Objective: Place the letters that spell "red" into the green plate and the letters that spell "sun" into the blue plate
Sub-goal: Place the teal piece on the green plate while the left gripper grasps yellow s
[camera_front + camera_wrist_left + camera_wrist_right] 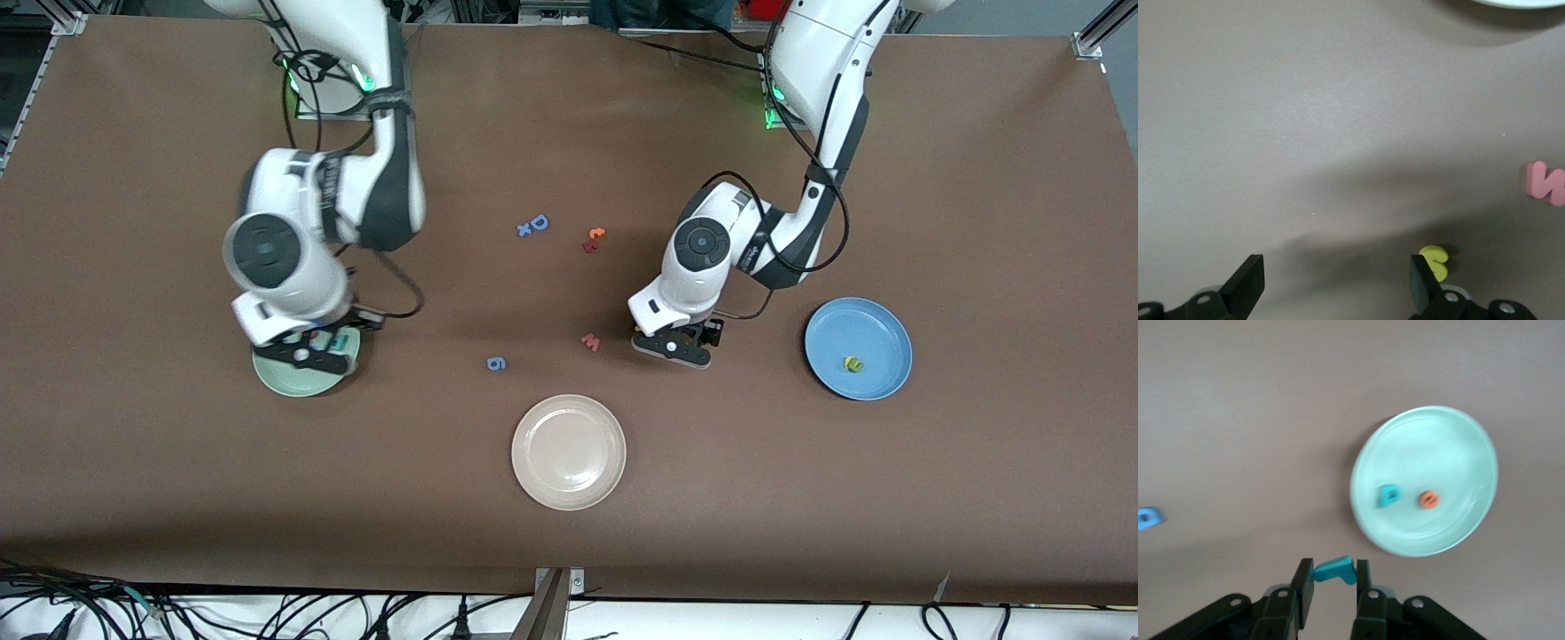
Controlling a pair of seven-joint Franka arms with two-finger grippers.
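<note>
The right gripper (1331,583) hangs over the green plate (276,380), its jaws pinching the small teal "r" (1335,571). The teal "d" (1388,495) and the orange "e" (1429,499) already lie in that plate. In the right wrist view the "r" sits off the plate's rim rather than over its middle, so a release here could drop it on the table; being light foam, it might also cling to a finger or bounce out.

Next along the table lie a blue "6" (497,364), a blue "D" (539,221) with a small "x" (524,230) beside it, and the beige plate (569,452) nearest the front camera. An orange letter (597,234) touches a red one (588,246), and a red "w" (591,341) lies near the left gripper. None block either arm.

The left gripper (1338,283) is low over the table with its jaws spread wide. The yellow "s" (1435,261) lies just beside one finger (1423,283), not between the two, so closing now would likely nudge it away or miss it.

The blue plate (859,348) holds what looks like a yellow-green letter (853,364), though it is too small to read.
</note>
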